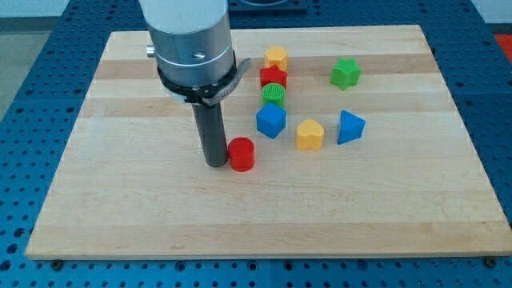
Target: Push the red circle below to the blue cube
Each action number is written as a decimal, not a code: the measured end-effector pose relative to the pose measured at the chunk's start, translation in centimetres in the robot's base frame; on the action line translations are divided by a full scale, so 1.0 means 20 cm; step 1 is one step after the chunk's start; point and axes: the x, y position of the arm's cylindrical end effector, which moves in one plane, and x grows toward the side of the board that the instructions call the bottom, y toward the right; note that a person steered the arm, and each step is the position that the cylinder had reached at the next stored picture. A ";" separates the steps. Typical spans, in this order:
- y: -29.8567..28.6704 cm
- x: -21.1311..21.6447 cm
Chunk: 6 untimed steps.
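The red circle (242, 154), a short red cylinder, stands on the wooden board a little left of centre. The blue cube (270, 120) sits just up and to the right of it, a small gap between them. My tip (217, 162) rests on the board right at the red circle's left side, touching or nearly touching it. The rod rises from there to the grey arm body at the view's top.
Above the blue cube stands a column: a green cylinder (274, 94), a red block (273, 78), a yellow block (277, 58). A yellow heart (310, 134) and a blue triangle (350, 126) lie right of the cube. A green star (346, 73) is upper right.
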 end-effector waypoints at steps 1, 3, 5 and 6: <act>0.02 -0.04; 0.16 -0.03; 0.08 0.20; 0.11 0.22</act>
